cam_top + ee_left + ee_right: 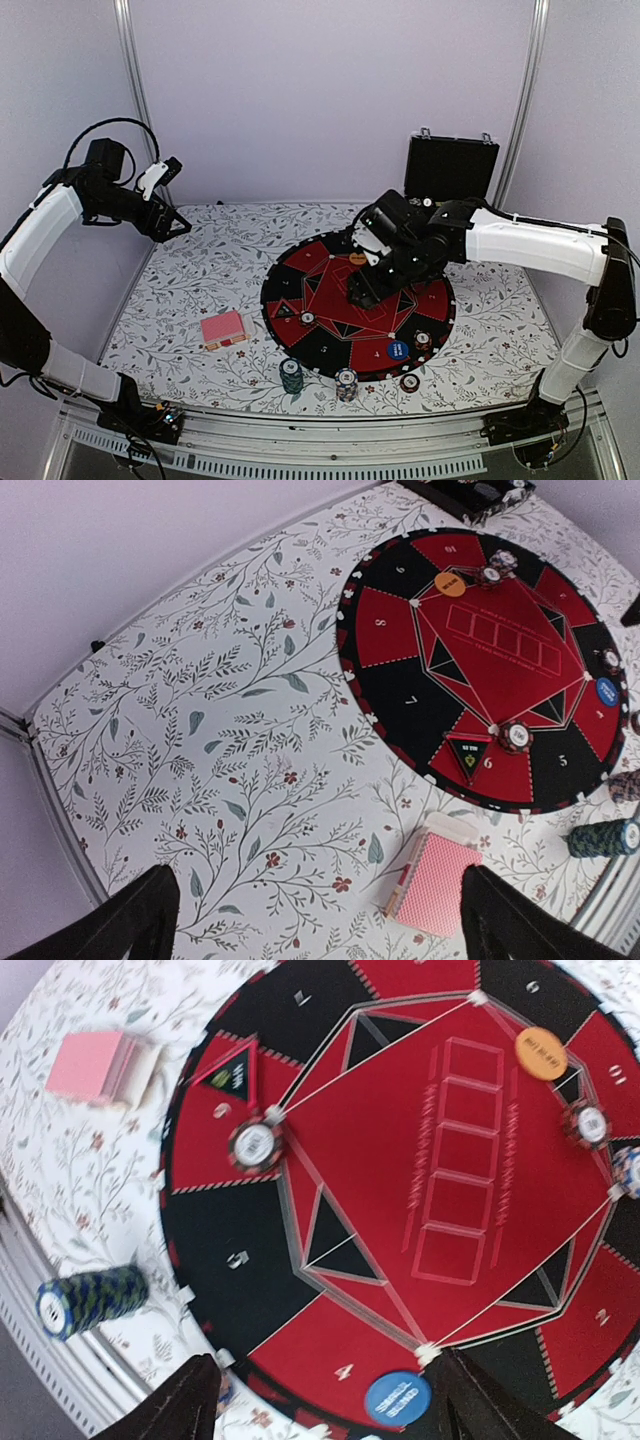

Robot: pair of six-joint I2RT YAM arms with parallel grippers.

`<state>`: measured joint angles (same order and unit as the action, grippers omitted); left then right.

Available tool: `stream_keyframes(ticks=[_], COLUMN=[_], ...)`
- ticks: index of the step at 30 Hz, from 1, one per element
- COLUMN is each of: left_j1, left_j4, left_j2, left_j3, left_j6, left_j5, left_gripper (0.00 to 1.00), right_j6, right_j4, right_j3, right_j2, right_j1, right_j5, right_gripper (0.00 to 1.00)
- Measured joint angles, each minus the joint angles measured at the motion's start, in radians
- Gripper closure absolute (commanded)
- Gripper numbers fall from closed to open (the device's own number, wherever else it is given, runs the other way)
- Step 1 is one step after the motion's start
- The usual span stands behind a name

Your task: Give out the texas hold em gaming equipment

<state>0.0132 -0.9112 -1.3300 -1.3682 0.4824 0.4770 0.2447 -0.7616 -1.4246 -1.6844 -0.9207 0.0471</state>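
Top view: the card deck (223,328) lies on the bench left of the mat (300,262), and a dark green chip stack (291,376) stands at the mat's near rim. Left wrist: the left gripper (318,900) has its jaws wide apart and empty. Right wrist: the right gripper (328,1365) has its jaws apart above the mat. The cards probably slide, so pinch the deck's long edges.

— Where's the top camera?
— High at the near side, facing the whole counter (200,260).
— The wrists?
— Both look down, the right closer; all three share the round mat (300,270) and pink deck (223,328).

Floral table (200,270) — mat (300,268), cards (223,329), chips (291,376)
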Motion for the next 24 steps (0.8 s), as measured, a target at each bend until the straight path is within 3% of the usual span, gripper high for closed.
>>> stream_keyframes(ticks=[11,24], left_j1=[0.0,0.0], left_j4=[0.0,0.0], left_j2=[0.0,0.0], left_j3=[0.0,0.0], left_j6=[0.0,0.0], left_j5=[0.001,0.0], left_gripper=[0.0,0.0], right_j6=[0.055,0.036], right_j4=[-0.043,-0.051], right_j3=[0.093,0.117], right_j2=[0.085,-0.014], right_j1=[-0.277,-0.317], right_j5=[-0.11,-0.135], right_gripper=[0.19,0.21])
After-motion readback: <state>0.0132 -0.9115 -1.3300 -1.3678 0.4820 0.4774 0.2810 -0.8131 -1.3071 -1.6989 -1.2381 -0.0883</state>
